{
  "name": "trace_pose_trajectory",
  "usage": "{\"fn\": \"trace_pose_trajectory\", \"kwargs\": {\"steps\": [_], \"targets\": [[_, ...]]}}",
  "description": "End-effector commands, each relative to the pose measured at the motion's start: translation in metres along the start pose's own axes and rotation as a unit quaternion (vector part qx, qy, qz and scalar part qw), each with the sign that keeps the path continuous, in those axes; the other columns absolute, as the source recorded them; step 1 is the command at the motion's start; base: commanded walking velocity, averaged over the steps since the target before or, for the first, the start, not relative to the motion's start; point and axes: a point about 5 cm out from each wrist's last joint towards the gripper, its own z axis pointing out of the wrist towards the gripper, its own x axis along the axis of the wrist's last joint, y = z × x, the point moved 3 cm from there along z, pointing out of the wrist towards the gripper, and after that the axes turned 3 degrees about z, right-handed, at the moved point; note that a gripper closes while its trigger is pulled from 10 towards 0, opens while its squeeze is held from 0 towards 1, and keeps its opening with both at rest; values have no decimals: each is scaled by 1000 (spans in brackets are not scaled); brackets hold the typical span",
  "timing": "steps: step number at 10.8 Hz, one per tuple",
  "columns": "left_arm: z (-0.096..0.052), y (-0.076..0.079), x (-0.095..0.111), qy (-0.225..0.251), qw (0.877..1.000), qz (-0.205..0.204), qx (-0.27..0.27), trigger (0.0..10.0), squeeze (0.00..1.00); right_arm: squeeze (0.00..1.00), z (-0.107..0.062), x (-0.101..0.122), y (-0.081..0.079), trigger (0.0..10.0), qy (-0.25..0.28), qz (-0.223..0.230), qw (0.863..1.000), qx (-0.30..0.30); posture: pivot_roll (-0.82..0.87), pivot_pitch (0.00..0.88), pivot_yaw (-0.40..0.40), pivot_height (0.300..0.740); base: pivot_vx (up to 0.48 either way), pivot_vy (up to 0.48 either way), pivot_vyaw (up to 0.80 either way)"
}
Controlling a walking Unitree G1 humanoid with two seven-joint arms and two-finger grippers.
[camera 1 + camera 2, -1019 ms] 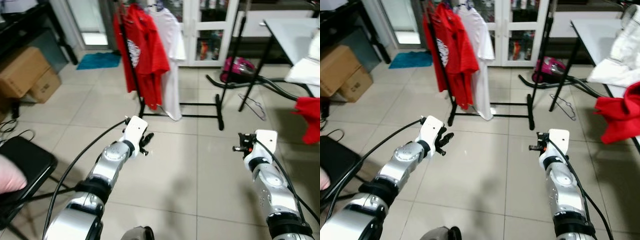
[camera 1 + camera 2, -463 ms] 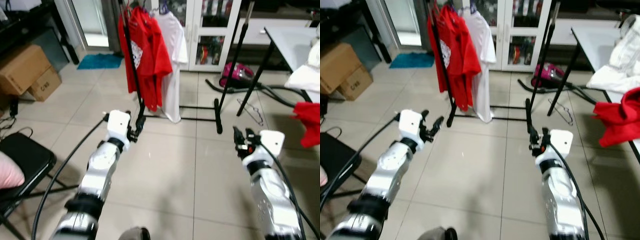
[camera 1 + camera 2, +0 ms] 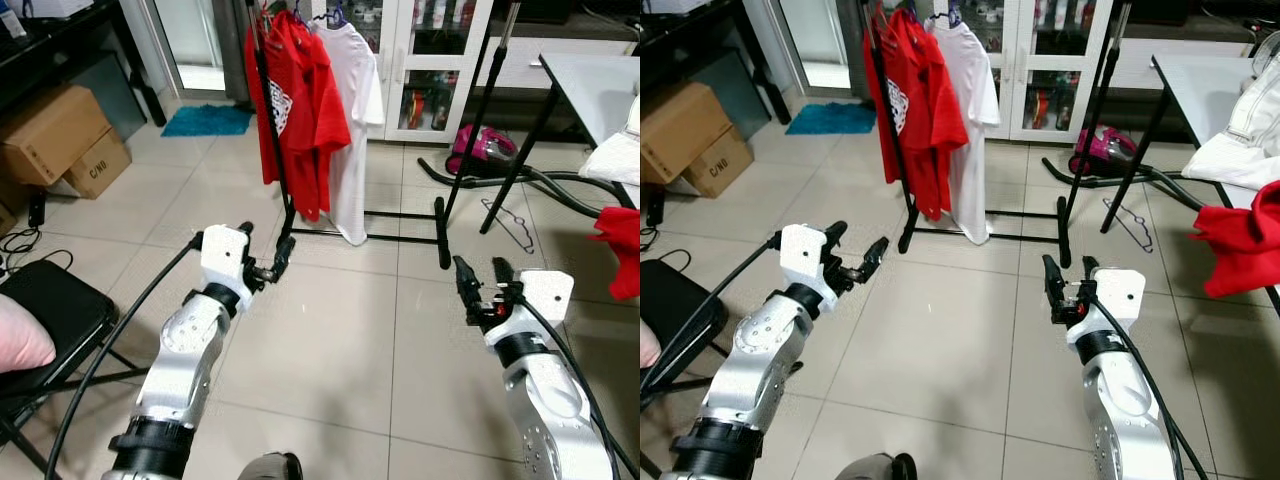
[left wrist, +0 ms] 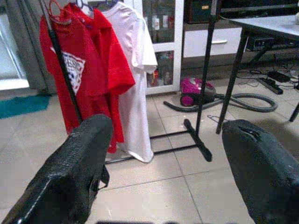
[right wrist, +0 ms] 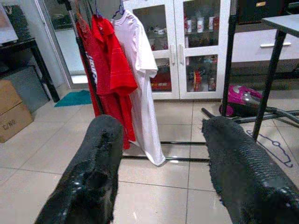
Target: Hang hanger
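A thin wire hanger [image 3: 506,221] lies on the tiled floor to the right of the black clothes rack [image 3: 277,150], beside a table leg. On the rack hang red shirts [image 3: 298,105] and a white shirt [image 3: 355,110]. My left gripper [image 3: 267,242] is held out in front at the left, open and empty, pointing at the rack's foot. At the right, my right gripper [image 3: 480,274] is open and empty too, well short of the hanger. The right wrist view looks between its black fingers [image 5: 98,158] at the rack, with the hanger [image 5: 276,148] on the floor.
Cardboard boxes [image 3: 58,138] stand at the far left, and a black chair [image 3: 45,312] is near my left side. A pink vacuum cleaner [image 3: 482,148] with its hose lies behind the rack. A table [image 3: 600,75] with white and red clothing [image 3: 622,240] is on the right.
The camera has shifted. Both arms have turned so that the fingers point forward at the rack; both grippers have risen. Both stay open and empty.
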Motion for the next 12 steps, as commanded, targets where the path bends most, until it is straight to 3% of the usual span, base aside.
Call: {"fn": "trace_pose_trajectory", "kwargs": {"steps": [1, 2, 3, 5, 6, 11, 12], "targets": [[-2, -3, 2, -4, 1000, -1, 3, 10000, 1000, 1000, 2, 7, 0, 10000, 12, -46, 999, -3, -55, 0, 97, 740, 0, 0, 0], [-1, -1, 3, -9, 999, 35, 3, 10000, 1000, 1000, 5, 10, 0, 10000, 13, -102, 995, 1, -54, 0, 95, 740, 0, 0, 0], [-1, 2, 2, -13, 998, 63, -7, 10000, 1000, 1000, 6, 10, 0, 10000, 11, -103, 995, 2, -52, 0, 93, 740, 0, 0, 0], [3, 5, 7, -11, 999, 49, -19, 10000, 1000, 1000, 8, -5, -9, 10000, -37, 5, 999, 15, -52, 0, 94, 740, 0, 0, 0], [4, 6, 10, -5, 999, 38, -21, 10000, 1000, 1000, 10, -6, -9, 10000, -39, 18, 999, 6, -55, 0, 98, 740, 0, 0, 0], [11, 10, 19, 1, 999, 49, -22, 10000, 1000, 1000, 15, 3, 2, 10000, -20, 4, 999, -39, -55, 0, 106, 740, 0, 0, 0], [12, 10, 19, -1, 998, 51, -22, 10000, 1000, 1000, 17, 4, 1, 10000, -20, 0, 999, -39, -51, 0, 104, 740, 0, 0, 800]]}}
